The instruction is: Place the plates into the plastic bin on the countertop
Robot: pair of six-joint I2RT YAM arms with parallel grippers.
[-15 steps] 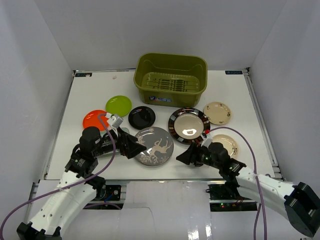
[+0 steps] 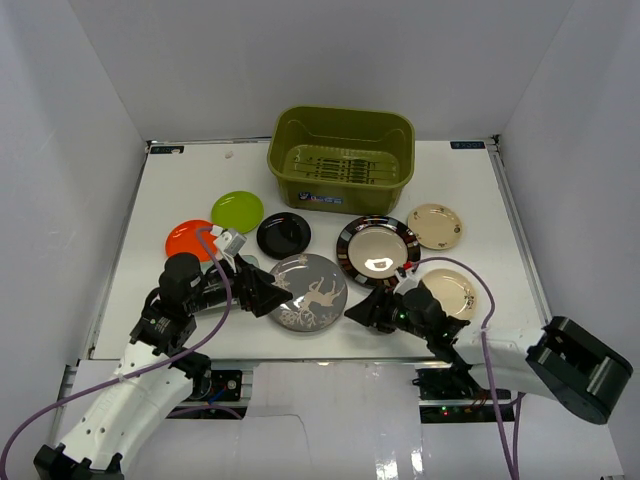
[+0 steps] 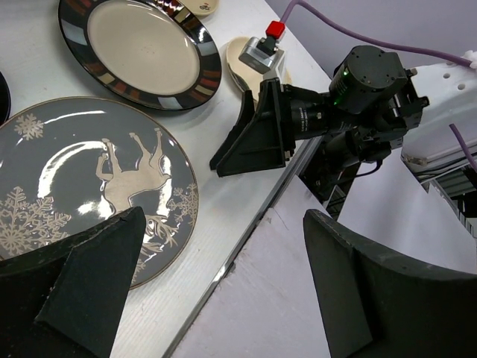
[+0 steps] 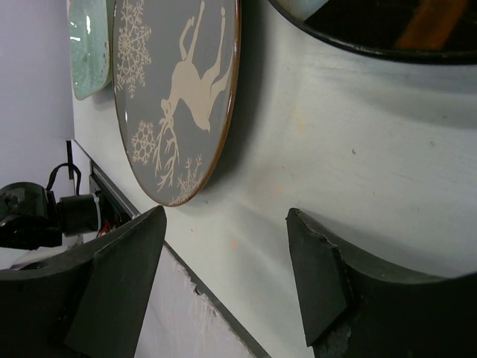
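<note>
Claws gaping, left claw faces right claw.

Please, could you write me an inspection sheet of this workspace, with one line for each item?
Surface: white countertop, flat, with eight plates lying on it.
Job's things: olive bin at the far side, no plate inside. Orange plate, lime green plate, pale green dish, black plate, deer plate, large dark-rimmed plate, far beige plate and near beige plate all lie outside it, none stacked.
Clutter: nothing seen.
Grippers: left tool and right tool are both open and hold nothing, the left higher and the right low, on either side of the deer plate.
Cables: left purple cable and right purple cable each loop from an arm.
Surroundings: white walls on three sides.
</note>
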